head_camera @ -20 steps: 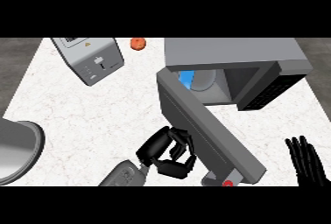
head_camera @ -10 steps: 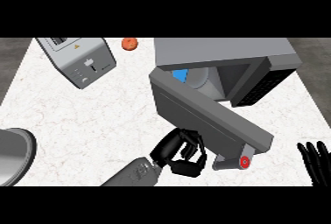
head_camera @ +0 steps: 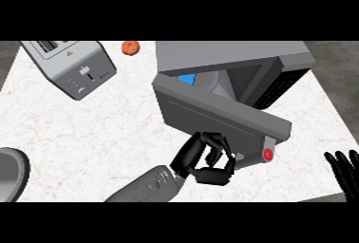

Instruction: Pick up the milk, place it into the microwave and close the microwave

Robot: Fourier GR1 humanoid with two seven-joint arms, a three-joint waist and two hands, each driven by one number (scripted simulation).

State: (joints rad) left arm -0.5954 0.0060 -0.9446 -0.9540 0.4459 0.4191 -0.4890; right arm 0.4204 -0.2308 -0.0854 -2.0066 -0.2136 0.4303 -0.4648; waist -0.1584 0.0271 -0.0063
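Milk (head_camera: pixel 186 79) inside half-open microwave (head_camera: pixel 231 61)

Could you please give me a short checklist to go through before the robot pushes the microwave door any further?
1. Milk inside the microwave: a blue item shows in the cavity; ok, though whether it is the milk, cannot tell.
2. Left hand at the door: fingers curled against its outer face; ok.
3. Door shut: partly open; not ok.
4. Right hand away from the door: open at the lower right edge; ok.
5. Toaster outside the door's swing: ok.
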